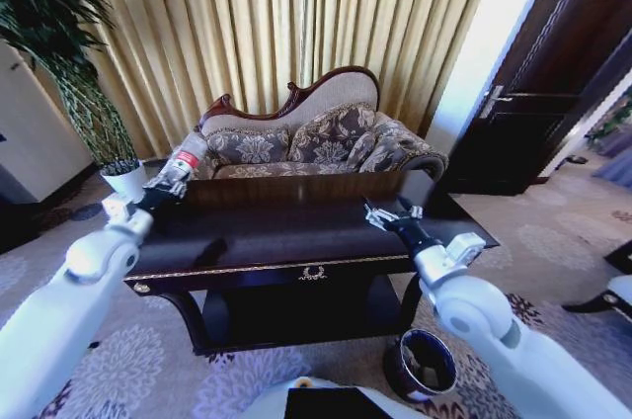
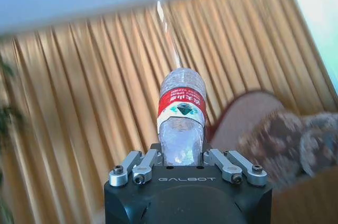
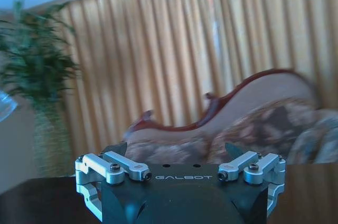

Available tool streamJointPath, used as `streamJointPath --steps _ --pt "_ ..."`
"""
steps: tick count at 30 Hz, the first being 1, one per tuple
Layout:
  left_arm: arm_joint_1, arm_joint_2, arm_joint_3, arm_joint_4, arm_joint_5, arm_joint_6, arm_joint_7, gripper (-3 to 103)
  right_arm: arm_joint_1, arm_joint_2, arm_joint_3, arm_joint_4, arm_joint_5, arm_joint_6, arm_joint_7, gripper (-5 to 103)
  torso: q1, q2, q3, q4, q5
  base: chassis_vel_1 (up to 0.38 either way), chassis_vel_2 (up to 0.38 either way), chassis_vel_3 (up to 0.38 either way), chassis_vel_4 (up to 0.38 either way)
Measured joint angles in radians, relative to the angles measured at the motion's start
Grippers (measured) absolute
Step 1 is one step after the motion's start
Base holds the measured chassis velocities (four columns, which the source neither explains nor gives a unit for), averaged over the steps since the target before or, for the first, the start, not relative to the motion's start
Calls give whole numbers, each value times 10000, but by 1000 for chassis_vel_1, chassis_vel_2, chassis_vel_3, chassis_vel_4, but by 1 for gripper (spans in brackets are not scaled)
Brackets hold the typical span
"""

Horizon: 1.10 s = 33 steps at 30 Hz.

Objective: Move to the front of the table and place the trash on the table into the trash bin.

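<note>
Head view: left gripper point(image 1: 158, 192) clamps the clear plastic bottle point(image 1: 182, 167) above the table point(image 1: 296, 241); trash bin point(image 1: 425, 365) waits below

Left wrist view: bottle point(image 2: 181, 121) between jaws

Right wrist view: right gripper point(image 3: 179, 155) spread, nothing held

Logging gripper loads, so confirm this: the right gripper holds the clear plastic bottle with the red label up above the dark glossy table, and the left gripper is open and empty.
Wrong arm. The left gripper holds the clear plastic bottle with the red label above the dark glossy table, as the left wrist view shows; the right gripper is open and empty.
</note>
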Motion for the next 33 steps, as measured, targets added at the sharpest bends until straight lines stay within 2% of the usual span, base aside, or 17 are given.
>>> streamJointPath --steps 1,2,3,6,7,10,11,14,15,16,20,22,33 --pt "188 -10 -202 -118 179 -290 52 29 168 -146 -111 19 347 0 -130 100 0 0 0 0 0 0 0 0 0" --pt "539 -42 -560 -387 544 -853 151 29 497 -382 -307 29 1032 -1 -488 100 0 0 0 -1 3 0 0 0 0" --pt "539 -42 -560 -387 544 -853 151 29 497 -382 -307 29 1032 -1 -488 100 0 0 0 -1 3 0 0 0 0" --pt "793 -113 -806 -860 1071 -1569 204 29 1282 -662 -629 0 2287 -4 -1182 100 0 0 0 -3 2 0 0 0 0" --pt "793 -113 -806 -860 1071 -1569 204 29 1282 -662 -629 0 2287 -4 -1182 100 0 0 0 -3 2 0 0 0 0" --pt "479 -120 -414 -1170 1528 -1933 183 29 2653 -768 -1190 -219 3411 -70 -1585 100 0 1 0 -4 0 0 0 0 0" --pt "212 -70 -83 -1244 1641 -1940 129 29 3305 -769 -1610 -430 3623 -105 -1707 100 0 0 1 -3 1 0 0 0 0" --pt "12 -21 152 -1279 1694 -1938 92 29 3640 -755 -1850 -570 3726 -116 -1765 100 0 0 1 -3 1 0 0 0 0" --pt "-257 77 489 -1313 1759 -1906 60 29 4124 -707 -2248 -773 3858 -122 -1850 100 1 0 1 -5 1 0 0 0 0" --pt "-709 253 1035 -1322 1858 -1822 24 29 4903 -548 -2954 -1122 4057 -127 -2017 100 1 0 2 -5 2 0 0 0 0" --pt "-1215 486 1635 -1305 1887 -1691 -38 29 5772 -292 -3637 -1486 4166 -134 -2226 100 1 -1 2 -5 2 0 0 0 0" --pt "-1781 778 2257 -1239 1887 -1520 -96 29 6797 144 -4323 -1898 4260 -137 -2307 100 2 -2 2 -4 2 0 0 0 0" --pt "-1625 1362 2622 -1818 1820 -1162 -154 29 8263 1338 -5311 -2594 4320 -163 -2306 100 1 -2 2 -1 1 0 0 0 0"
